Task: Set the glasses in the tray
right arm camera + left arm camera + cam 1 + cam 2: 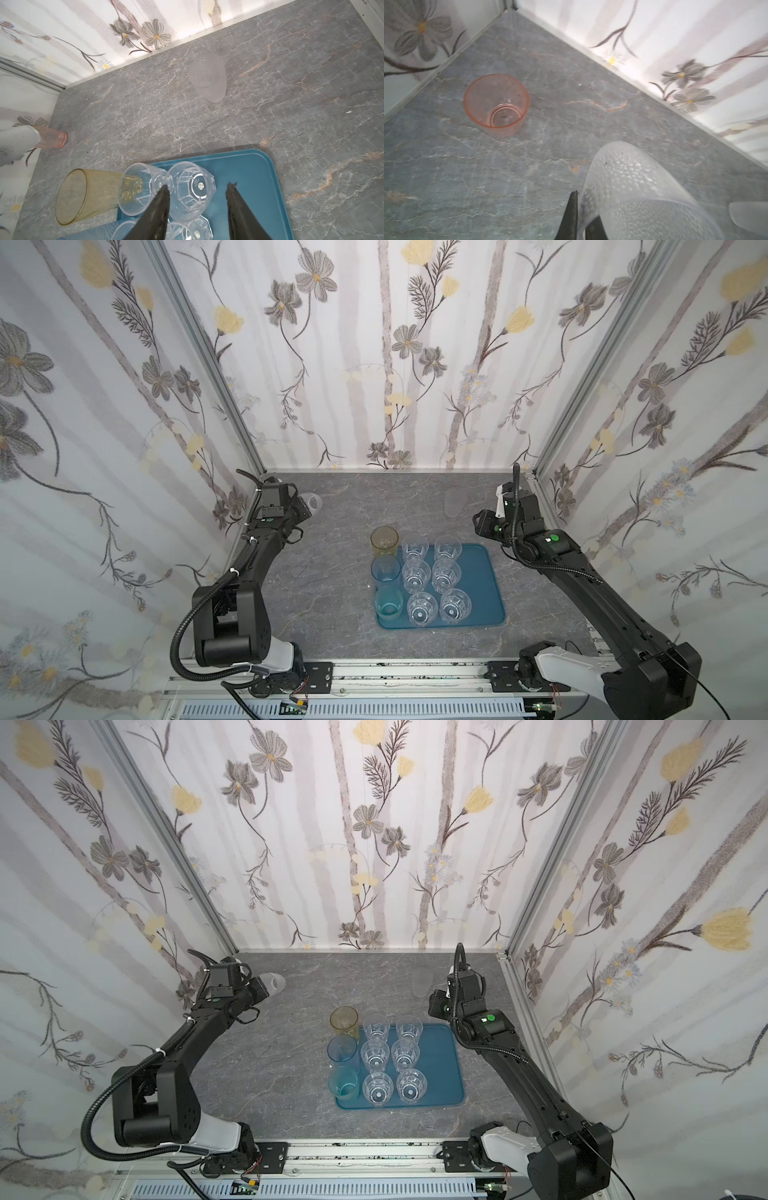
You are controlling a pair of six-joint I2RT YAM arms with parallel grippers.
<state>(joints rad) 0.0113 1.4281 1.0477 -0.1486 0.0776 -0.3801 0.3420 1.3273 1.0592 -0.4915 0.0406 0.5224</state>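
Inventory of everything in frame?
tray: 1, teal-blue, table centre
clear glasses: 6, clear, in tray
amber glass: 1, amber, table beside tray's far-left corner
blue glass: 1, blue, tray's left edge
teal glass: 1, teal, tray's near-left corner
pink glass: 1, pink, table's far-left corner
frosted glasses: 2, whitish, one held, one table far-right
table: 1, grey, underneath
left end effector: 1, black, shut on frosted glass
right end effector: 1, black, open, tray's far end

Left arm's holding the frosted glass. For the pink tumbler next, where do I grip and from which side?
On the pink tumbler, pinch the wall at the rim, one finger inside, one outside, coming down from above. It stands upright, mouth open, and the corner walls sit close behind, so a sideways approach would probably be cramped.
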